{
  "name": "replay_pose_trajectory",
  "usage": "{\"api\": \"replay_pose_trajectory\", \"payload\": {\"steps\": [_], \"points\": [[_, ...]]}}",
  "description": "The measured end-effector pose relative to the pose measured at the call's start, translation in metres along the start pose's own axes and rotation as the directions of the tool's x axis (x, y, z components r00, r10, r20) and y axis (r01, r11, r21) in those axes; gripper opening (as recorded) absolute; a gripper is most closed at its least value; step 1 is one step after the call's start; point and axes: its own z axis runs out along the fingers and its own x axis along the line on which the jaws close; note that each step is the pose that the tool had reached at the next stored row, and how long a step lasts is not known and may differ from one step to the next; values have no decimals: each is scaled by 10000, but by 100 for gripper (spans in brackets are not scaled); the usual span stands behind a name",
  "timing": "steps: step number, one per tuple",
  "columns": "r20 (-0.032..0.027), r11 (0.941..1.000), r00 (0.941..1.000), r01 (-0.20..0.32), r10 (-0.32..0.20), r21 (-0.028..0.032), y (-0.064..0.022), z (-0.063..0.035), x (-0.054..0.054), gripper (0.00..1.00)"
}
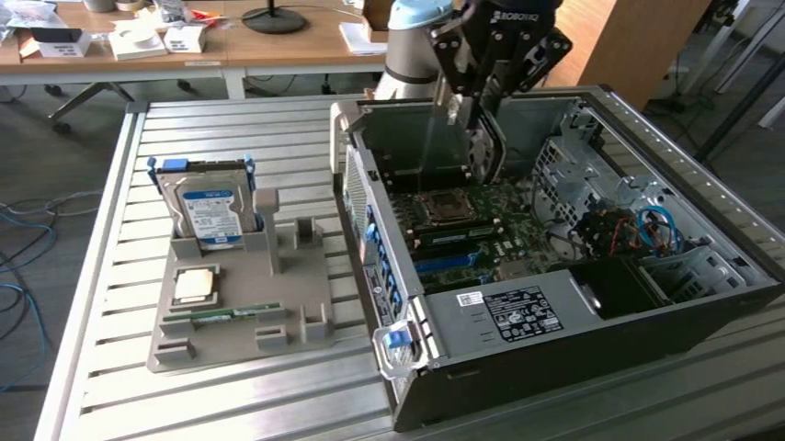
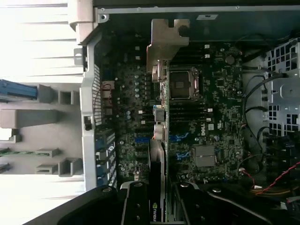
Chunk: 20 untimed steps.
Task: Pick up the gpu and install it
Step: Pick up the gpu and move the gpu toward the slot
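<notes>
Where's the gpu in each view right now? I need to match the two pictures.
Exterior view: the gpu hangs upright from the gripper, above the open computer case.
Wrist view: the gpu is seen edge-on, gripped between the fingers, alongside the CPU socket.
Shared landmark: the CPU socket, just below the card in the exterior view.

**Black, Grey and Touches of Blue**

The gpu (image 1: 481, 152) is black with a silvery end bracket (image 2: 168, 35); the gripper (image 1: 476, 103) is black too. The motherboard (image 1: 491, 220) is dark green with blue slots (image 1: 448, 265). On the exterior view's left, a silver hard drive (image 1: 211, 213) bears a blue label, in a plain grey holder (image 1: 294, 303) on the ribbed silver table (image 1: 184, 395); the memory stick (image 1: 221, 315) is green.
</notes>
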Motion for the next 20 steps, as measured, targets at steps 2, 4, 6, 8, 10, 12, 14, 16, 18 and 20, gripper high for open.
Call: {"api": "replay_pose_trajectory", "payload": {"steps": [2,4,6,8,10,12,14,16,18,20], "points": [[-9,10000,10000,-1,1,-12,6,2,-90,26],[-15,10000,10000,-2,2,-23,12,4,-183,26],[-17,10000,10000,0,0,-28,18,6,-270,26],[-20,10000,10000,17,-17,-29,23,9,-344,26],[-26,10000,10000,46,-46,-28,27,13,-412,26],[-34,10000,10000,73,-74,-28,31,17,-481,26],[-43,9999,9999,100,-100,-28,36,21,-551,26],[-90,9998,9997,211,-211,-27,50,35,-771,26],[-104,9989,9988,477,-478,-31,50,35,-772,26],[-122,9967,9966,814,-814,-37,50,36,-772,26]]}}
